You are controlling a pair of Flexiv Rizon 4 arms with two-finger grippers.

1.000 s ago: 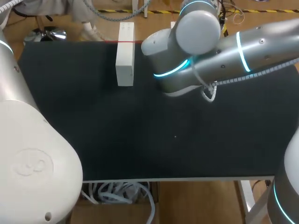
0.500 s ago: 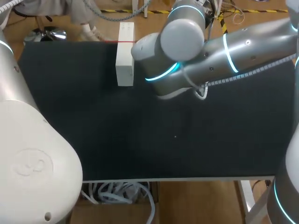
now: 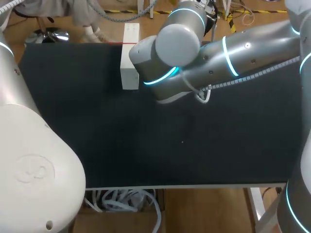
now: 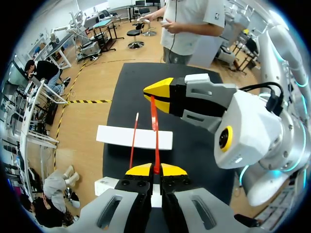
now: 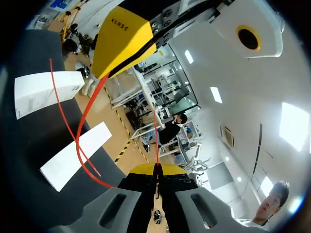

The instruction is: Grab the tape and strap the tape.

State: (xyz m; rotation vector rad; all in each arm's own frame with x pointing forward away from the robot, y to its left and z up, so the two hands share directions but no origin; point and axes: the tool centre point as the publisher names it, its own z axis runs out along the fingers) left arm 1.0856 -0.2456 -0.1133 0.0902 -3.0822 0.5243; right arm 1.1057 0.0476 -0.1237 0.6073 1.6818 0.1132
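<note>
Looking down from the head view, the right arm (image 3: 233,53) enters from the right and lies over the far part of the black desk (image 3: 97,136). Its wrist housing is just beside a white box (image 3: 129,73) at the far edge. A red line of tape (image 3: 125,43) crosses the box along that edge. The left arm (image 3: 34,160) fills the near left corner. Neither tool shows in this view.

Left wrist view: the left tool (image 4: 155,170) has its yellow tips together, clamped on the tape (image 4: 156,145). The strand rises from these tips to the yellow tip of the right tool (image 4: 159,90), which hangs above the desk ahead. The white box (image 4: 133,137) lies flat on the desk, crossways under the strand. A thinner red strand runs beside the first, over the box.

Right wrist view: the right tool (image 5: 156,170) has its tips together, clamped on a thin red strand that runs out ahead. The left tool (image 5: 121,43) is ahead, and the tape (image 5: 77,141) loops from its yellow tip down toward the right tool. A second white box (image 5: 46,92) lies further off; whether it rests on the desk is unclear.
</note>
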